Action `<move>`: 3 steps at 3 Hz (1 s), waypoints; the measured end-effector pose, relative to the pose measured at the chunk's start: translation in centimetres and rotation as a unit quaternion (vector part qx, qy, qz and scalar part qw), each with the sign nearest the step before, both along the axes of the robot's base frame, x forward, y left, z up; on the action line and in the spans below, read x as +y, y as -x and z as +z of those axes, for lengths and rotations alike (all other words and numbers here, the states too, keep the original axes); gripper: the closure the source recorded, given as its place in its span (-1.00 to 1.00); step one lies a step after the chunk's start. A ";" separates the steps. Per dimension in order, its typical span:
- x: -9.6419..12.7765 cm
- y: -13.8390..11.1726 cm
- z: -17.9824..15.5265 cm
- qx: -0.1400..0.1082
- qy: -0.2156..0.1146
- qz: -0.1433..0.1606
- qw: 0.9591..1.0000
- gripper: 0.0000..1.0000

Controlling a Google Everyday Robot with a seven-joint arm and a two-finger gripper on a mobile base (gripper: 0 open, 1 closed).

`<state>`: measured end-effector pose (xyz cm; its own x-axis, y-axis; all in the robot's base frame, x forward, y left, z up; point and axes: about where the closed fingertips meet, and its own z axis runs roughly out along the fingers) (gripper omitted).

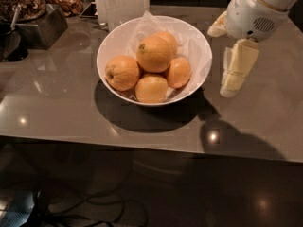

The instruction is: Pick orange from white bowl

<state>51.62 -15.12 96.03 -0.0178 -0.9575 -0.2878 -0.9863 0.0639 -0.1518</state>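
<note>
The white bowl, lined with crumpled white paper, stands on the grey table and holds several oranges. The orange, the biggest one with a small dark stem dot, lies on top of the pile in the middle. My gripper hangs at the right, just outside the bowl's right rim and above the table. Its cream fingers stand apart and hold nothing. It is right of the orange and touches neither the orange nor the bowl.
A metal container with brown dried items stands at the back left, with a dark cup beside it. A white box stands behind the bowl. The table's front edge runs across; cables lie on the floor below.
</note>
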 end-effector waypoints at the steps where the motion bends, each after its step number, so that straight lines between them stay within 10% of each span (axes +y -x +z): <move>1: 0.2 -0.4 0.2 -0.009 -0.003 -0.001 1.000 -1.00; 3: 1.6 -2.4 -0.8 0.002 -0.044 -0.004 0.999 -1.00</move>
